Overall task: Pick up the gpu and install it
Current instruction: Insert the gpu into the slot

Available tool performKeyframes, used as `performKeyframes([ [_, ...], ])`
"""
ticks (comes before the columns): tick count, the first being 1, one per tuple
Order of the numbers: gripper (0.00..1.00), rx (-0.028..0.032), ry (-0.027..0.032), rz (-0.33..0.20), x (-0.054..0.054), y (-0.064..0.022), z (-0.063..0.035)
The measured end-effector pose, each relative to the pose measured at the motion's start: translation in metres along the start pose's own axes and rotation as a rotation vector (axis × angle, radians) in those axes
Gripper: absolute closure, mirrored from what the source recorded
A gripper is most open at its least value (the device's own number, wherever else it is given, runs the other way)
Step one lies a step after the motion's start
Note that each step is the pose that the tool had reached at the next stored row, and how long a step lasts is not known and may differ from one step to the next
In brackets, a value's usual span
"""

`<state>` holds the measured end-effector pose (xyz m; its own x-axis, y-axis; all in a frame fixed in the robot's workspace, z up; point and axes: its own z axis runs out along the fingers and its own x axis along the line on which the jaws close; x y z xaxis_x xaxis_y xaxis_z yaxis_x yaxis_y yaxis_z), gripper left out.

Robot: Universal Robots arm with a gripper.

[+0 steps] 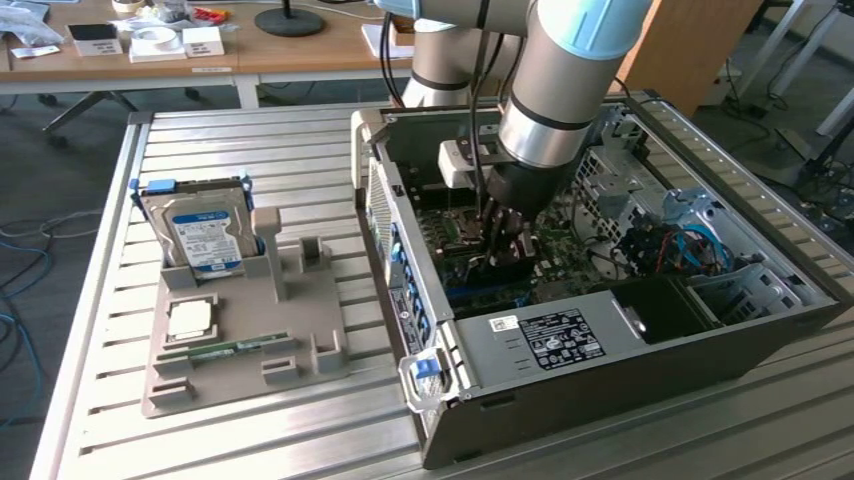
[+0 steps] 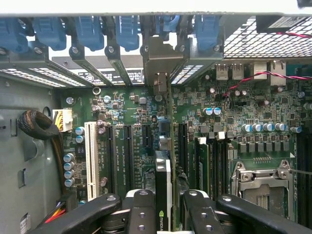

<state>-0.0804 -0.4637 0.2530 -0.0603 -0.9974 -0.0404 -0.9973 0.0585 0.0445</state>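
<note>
**Claw down inside the PC case, gpu standing edge-on over the slots**

In the exterior view the arm reaches down into the open computer case [image 1: 587, 330] at the centre of the frame, its claw [image 1: 505, 250] low over the motherboard. The case lies on its side on a slatted metal table [image 1: 240, 440].

The wrist view shows the gpu [image 2: 165, 195] at lower centre, seen edge-on: a thin card with a green circuit-board edge, a dark face and a pale strip alongside, bearing a small green logo near the bottom edge of the frame. It stands upright between the two black fingers [image 2: 141, 214], running up the frame toward a pale metal bracket [image 2: 161, 63] at the case's rear slot openings. The fingers sit close against either side of the card, but whether they are pressing on it I cannot tell.

The card lines up among the black expansion slots of the motherboard [image 2: 253, 112]; whether it is fully seated cannot be told.

At the left of the exterior view, a grey holder [image 1: 254, 340] on the table carries a silver hard drive [image 1: 203, 235] standing upright, with a narrow green RAM stick [image 1: 227, 350] lying flat lower down.
</note>
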Motion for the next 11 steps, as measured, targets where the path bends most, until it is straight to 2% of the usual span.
performKeyframes([
  [11,0.73,0.0000,-0.0001,0.000,0.0000,0.0000,0.0000],
])
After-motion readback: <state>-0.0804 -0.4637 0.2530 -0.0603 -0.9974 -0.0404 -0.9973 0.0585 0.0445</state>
